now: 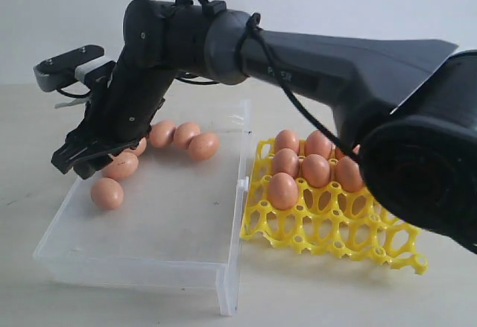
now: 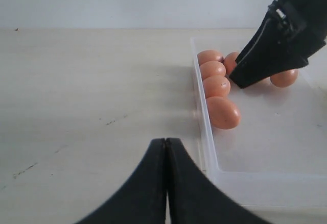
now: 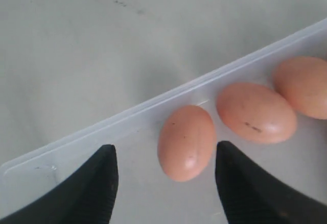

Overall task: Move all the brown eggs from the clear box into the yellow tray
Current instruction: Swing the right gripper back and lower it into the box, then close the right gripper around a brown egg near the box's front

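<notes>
Several brown eggs (image 1: 106, 193) lie along the left and far sides of the clear box (image 1: 141, 261). Several more eggs (image 1: 282, 191) sit in the far cups of the yellow tray (image 1: 335, 239), to the right of the box. My right gripper (image 1: 78, 162) has reached across and hangs open over the box's left end. In the right wrist view one egg (image 3: 186, 142) lies by the box wall (image 3: 153, 106), just ahead of the open gripper (image 3: 166, 151) and untouched. My left gripper (image 2: 166, 142) is shut and empty, over bare table beside the box (image 2: 204, 132).
The box's latch (image 1: 242, 184) faces the tray. A second egg (image 3: 255, 113) and a third egg (image 3: 304, 86) lie close beside the one between the jaws. The near rows of tray cups hold nothing. The right arm (image 1: 320, 59) spans the scene above the box.
</notes>
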`<state>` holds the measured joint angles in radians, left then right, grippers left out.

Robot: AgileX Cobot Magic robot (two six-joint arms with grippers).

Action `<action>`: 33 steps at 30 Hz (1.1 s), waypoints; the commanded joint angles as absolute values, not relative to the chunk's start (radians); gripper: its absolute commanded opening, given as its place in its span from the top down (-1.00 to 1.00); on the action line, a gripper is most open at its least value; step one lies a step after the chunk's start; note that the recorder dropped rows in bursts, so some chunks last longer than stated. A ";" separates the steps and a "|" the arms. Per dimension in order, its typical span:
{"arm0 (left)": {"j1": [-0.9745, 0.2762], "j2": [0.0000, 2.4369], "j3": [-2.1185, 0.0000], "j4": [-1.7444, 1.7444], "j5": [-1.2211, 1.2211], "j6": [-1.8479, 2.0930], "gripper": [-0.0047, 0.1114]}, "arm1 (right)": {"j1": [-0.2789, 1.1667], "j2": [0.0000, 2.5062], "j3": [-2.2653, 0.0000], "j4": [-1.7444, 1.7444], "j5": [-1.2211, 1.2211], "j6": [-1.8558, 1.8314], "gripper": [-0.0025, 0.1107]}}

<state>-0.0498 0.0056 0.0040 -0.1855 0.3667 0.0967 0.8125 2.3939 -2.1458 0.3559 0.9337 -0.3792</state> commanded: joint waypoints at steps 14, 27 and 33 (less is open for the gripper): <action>-0.049 0.000 0.000 -0.188 0.363 0.099 0.92 | 0.818 2.517 -2.206 0.419 0.991 -0.418 -0.02; -0.049 0.000 0.000 -0.188 0.363 0.099 0.92 | 0.818 2.519 -2.206 0.395 0.903 -0.386 -0.02; -0.049 0.000 0.000 -0.188 0.363 0.099 0.92 | 0.803 2.519 -2.206 0.361 0.880 -0.212 -0.02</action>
